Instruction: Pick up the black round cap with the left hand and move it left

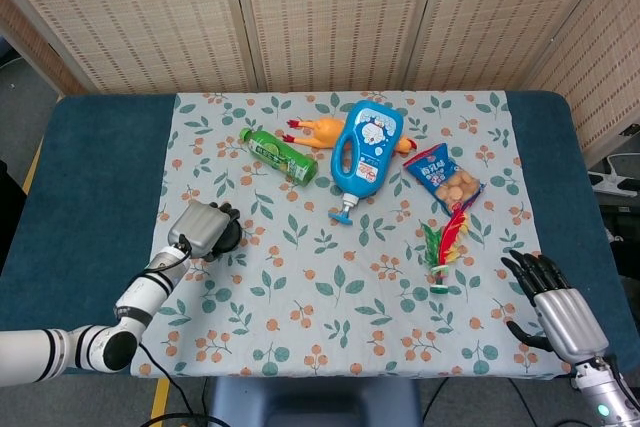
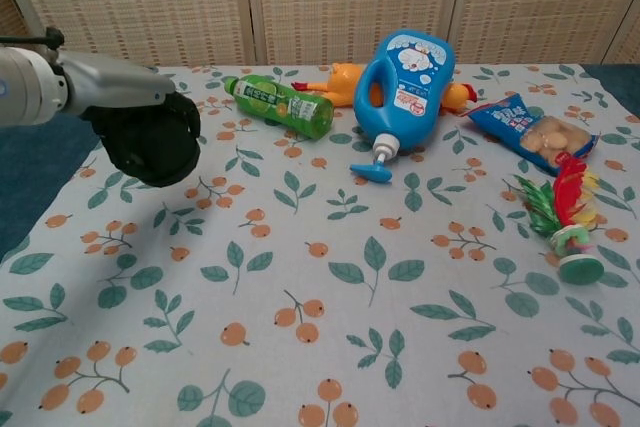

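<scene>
At the left of the head view, the left hand (image 1: pixel 203 228) wraps its fingers around the black round cap (image 2: pixel 150 144), holding it near the left edge of the floral cloth (image 1: pixel 330 277), seemingly clear of the surface so it can travel left. At upper centre lie a green bottle (image 1: pixel 279 155) and blue bottle (image 1: pixel 366 147), untouched. At lower right, the right hand (image 1: pixel 552 299) hovers still above the table (image 1: pixel 90 177), fingers spread, holding nothing, out of the way.
</scene>
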`<state>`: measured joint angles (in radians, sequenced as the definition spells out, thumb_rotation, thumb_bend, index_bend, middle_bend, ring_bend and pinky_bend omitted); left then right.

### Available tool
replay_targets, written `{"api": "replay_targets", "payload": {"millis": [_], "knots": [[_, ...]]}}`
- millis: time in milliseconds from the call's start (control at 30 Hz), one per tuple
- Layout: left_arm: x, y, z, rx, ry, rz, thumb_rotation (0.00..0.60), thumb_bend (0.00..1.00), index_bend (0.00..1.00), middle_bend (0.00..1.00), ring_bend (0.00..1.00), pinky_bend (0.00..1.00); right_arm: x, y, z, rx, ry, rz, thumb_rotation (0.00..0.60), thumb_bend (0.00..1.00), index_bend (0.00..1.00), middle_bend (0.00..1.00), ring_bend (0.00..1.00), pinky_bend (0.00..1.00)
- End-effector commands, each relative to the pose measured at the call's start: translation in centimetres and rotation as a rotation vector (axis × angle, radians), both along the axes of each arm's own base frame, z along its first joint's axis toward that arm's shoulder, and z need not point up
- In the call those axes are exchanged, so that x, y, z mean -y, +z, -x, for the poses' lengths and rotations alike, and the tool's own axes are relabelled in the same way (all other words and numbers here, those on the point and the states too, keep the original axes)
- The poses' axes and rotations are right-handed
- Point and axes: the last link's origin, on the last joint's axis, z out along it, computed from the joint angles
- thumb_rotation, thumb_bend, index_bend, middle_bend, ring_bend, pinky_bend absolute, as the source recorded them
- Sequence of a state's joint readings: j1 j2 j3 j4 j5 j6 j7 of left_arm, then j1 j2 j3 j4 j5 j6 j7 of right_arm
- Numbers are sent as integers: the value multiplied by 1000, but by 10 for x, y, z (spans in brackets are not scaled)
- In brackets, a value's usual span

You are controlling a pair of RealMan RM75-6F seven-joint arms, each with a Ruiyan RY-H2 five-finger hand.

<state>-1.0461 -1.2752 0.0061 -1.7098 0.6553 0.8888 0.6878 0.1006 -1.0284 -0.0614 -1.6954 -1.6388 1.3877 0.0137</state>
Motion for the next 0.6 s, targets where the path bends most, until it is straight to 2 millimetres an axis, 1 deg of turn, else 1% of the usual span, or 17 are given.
{"api": "replay_targets", "payload": {"millis": [33,67,167,200,267,333,400,467,500,567,600], "knots": [[0,-10,12,-29,18,22,600,708,809,848,739,978,0,0,0,0,0,-1,600,159,0,0,0,0],[0,-12,13,-32,20,20,600,705,806,844,737,962,0,-1,0,0,0,-2,600,159,0,0,0,0],[-1,-16,15,-46,7,16,600,678,758,805,711,848,0,0,0,-1,0,0,600,158,0,0,0,0],[-1,-18,16,-52,2,17,600,659,714,781,695,807,0,0,0,-2,-2,1,600,158,0,0,0,0],[1,-21,19,-66,7,26,600,621,596,713,647,705,0,-1,0,-3,-2,1,600,159,0,0,0,0],[1,-24,23,-74,25,41,600,593,452,613,573,574,0,-1,-1,-2,-1,0,600,159,0,0,0,0],[1,-28,26,-71,41,52,600,583,379,548,526,526,-1,-1,-1,-1,0,0,600,158,0,0,0,0],[2,-31,30,-80,56,65,600,568,333,514,478,507,-1,0,-1,0,-1,3,600,158,0,0,0,0],[2,-32,32,-91,63,73,600,549,298,495,451,479,-1,0,0,-1,-2,4,600,158,0,0,0,0],[2,-35,34,-105,83,84,600,498,203,434,383,377,-1,1,0,-1,-3,6,600,158,0,0,0,0],[2,-35,34,-105,94,86,600,471,113,355,309,316,-1,1,0,0,-4,7,600,159,0,0,0,0]]}}
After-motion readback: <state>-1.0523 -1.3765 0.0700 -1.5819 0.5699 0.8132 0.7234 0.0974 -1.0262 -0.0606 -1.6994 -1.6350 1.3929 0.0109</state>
